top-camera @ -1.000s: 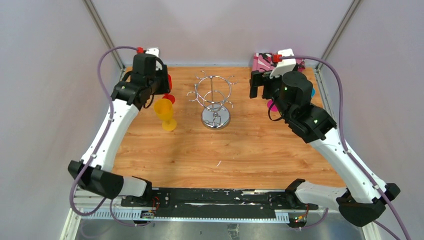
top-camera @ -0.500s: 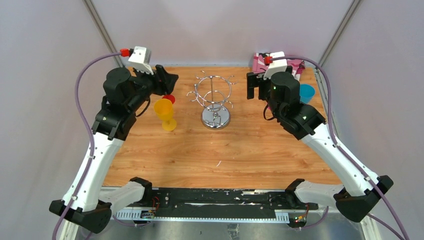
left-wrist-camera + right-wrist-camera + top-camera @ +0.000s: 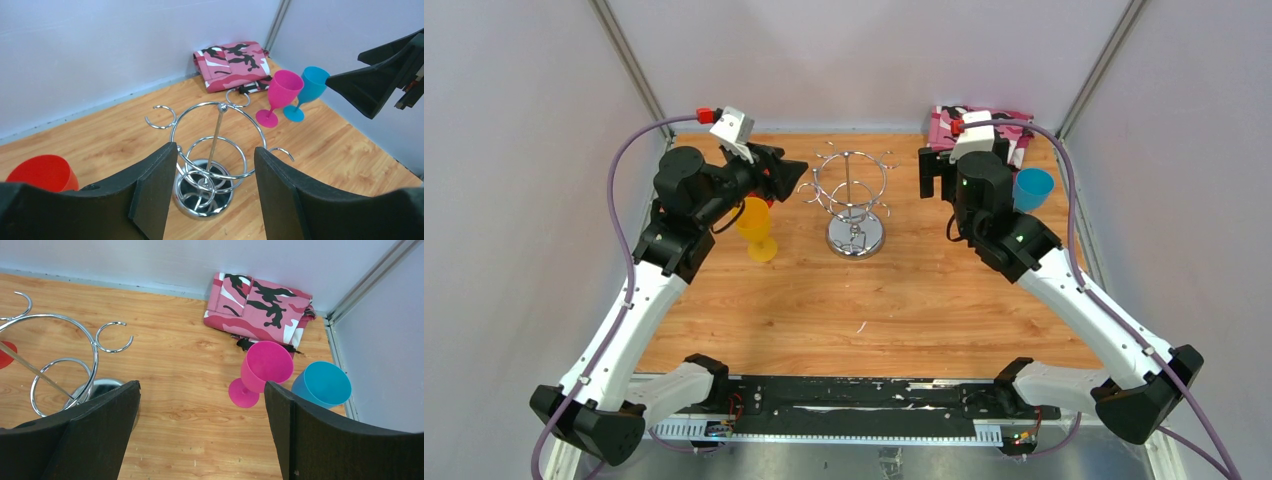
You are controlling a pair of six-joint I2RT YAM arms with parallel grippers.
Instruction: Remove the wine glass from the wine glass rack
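Note:
The chrome wine glass rack (image 3: 852, 203) stands at the back middle of the table, and no glass hangs on its hooks. It also shows in the left wrist view (image 3: 205, 195) and the right wrist view (image 3: 97, 388). A yellow wine glass (image 3: 754, 226) stands upright to its left. My left gripper (image 3: 786, 170) is open and empty, just left of the rack's top ring; the rack shows between its fingers (image 3: 216, 150). My right gripper (image 3: 932, 172) is open and empty to the right of the rack, above bare wood (image 3: 202, 385).
A red glass (image 3: 42, 172) stands at the back left. A pink glass (image 3: 265, 367) and a blue glass (image 3: 1034, 188) stand at the back right, next to a folded pink camouflage cloth (image 3: 989, 125). Grey walls close the back and sides.
My left arm has swung right, bringing its open gripper from the back left corner up to the rack. My right arm has shifted slightly left, uncovering the blue glass.

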